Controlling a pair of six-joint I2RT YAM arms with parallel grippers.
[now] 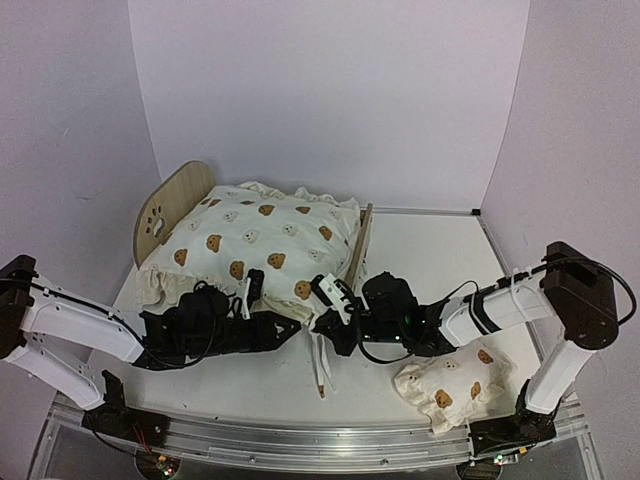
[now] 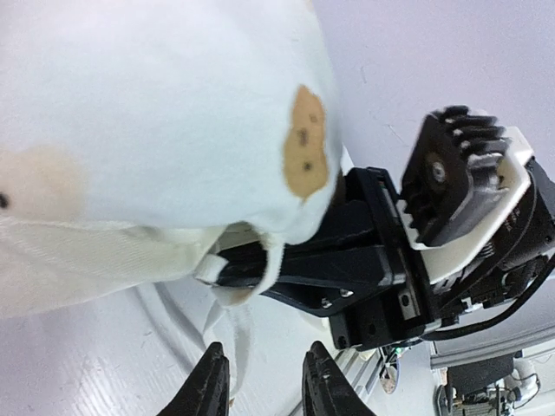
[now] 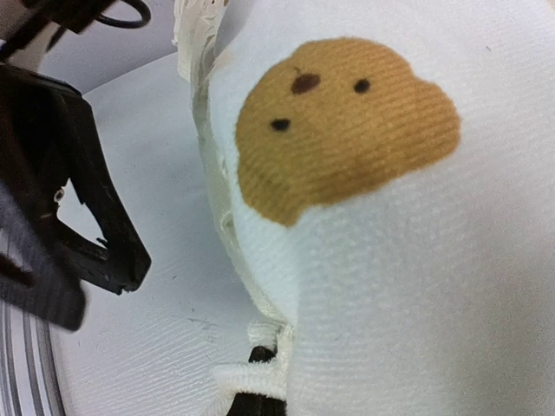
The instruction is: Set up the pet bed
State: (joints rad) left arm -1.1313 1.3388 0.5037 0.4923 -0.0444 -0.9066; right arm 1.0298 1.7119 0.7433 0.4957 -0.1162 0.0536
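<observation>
A white table (image 1: 430, 250) carries the bed (image 1: 168, 207) at back left and a pillow (image 1: 455, 385) at near right. Loose ties (image 1: 322, 368) trail on it between them.

The left arm (image 1: 75, 325), white links with black joints, climbs from its base to an elbow held high and far out to the left. Its forearm then runs low toward the centre. The black two-finger left end effector (image 1: 290, 330) points to the right, and in the wrist view its dark fingers (image 2: 211, 381) stand apart with a clear gap between them.

The right arm (image 1: 500, 305), of the same build, mirrors this pose, with its elbow high at the far right and its forearm sloping down leftward. The black right end effector (image 1: 322, 322) faces the left one, nearly tip to tip. Its fingertips are mostly hidden and seem pressed together.
</observation>
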